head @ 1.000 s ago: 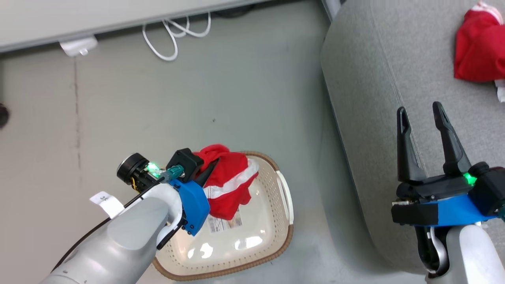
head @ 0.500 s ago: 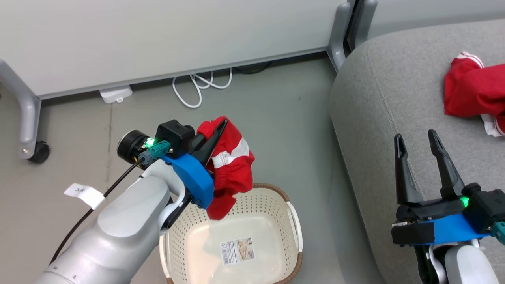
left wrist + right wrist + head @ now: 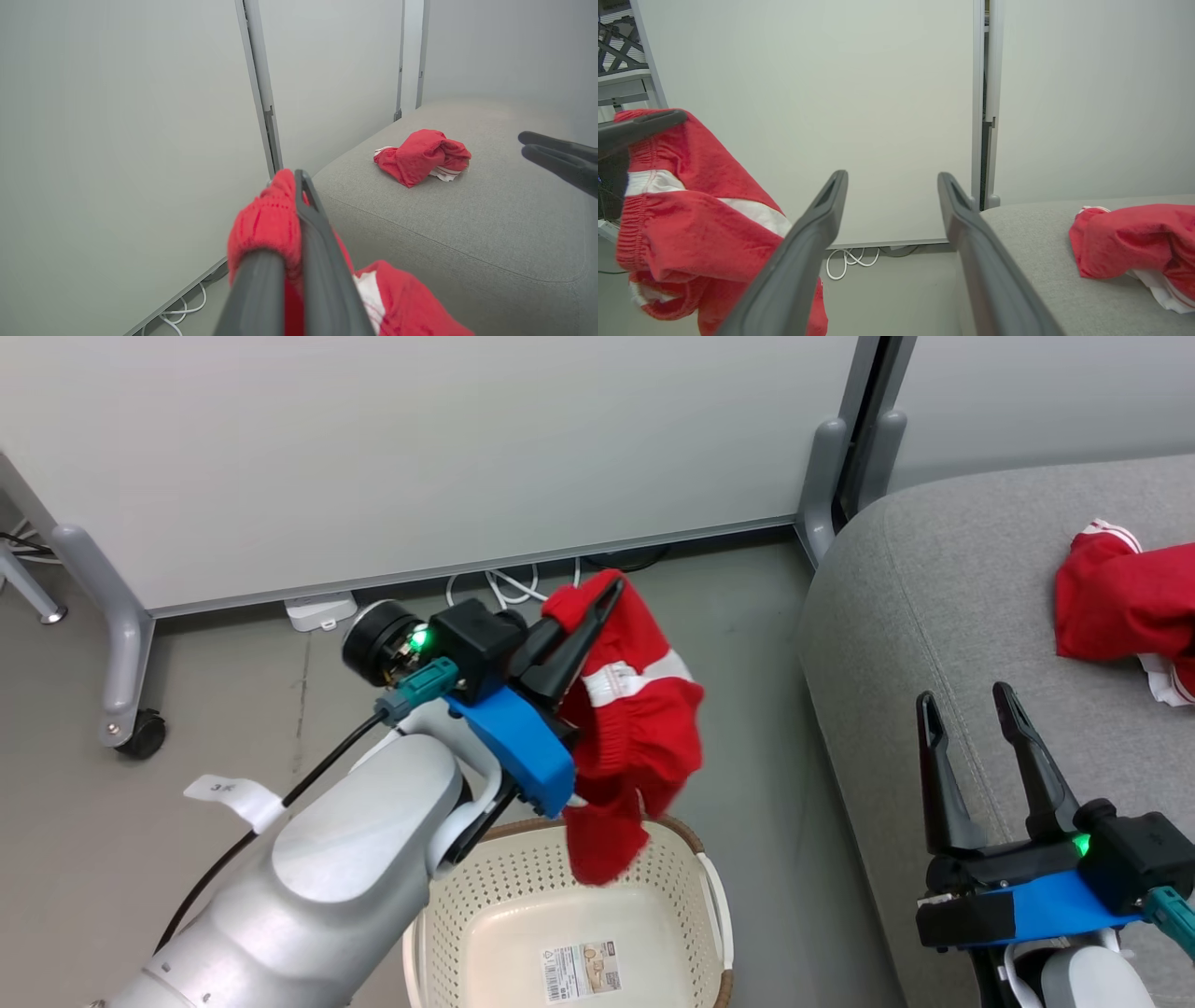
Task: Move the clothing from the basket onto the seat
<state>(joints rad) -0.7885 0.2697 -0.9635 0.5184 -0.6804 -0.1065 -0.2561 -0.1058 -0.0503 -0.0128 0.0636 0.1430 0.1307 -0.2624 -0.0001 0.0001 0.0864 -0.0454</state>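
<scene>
My left gripper [image 3: 607, 590] is shut on a red piece of clothing [image 3: 635, 737] with a white striped band, which hangs in the air above the cream basket [image 3: 695, 868]. In the left wrist view the fabric [image 3: 264, 224] bunches around the closed fingers [image 3: 322, 242]. A second red piece of clothing [image 3: 1120, 602] lies crumpled on the grey seat [image 3: 896, 644], also seen as a heap [image 3: 420, 156] in the left wrist view. My right gripper [image 3: 966, 709] stands open over the seat's left side, nothing between its fingers [image 3: 808, 247].
A white partition wall [image 3: 420, 457] with grey caster legs [image 3: 117, 644] stands behind the basket. White cables [image 3: 504, 583] and a power block [image 3: 320, 609] lie on the grey floor at its foot. The basket's bottom shows a label sticker [image 3: 583, 971].
My left gripper has lifted the red clothing up out of the basket and to the right. The head camera has tilted up, bringing the wall into view. The right gripper stays open.
</scene>
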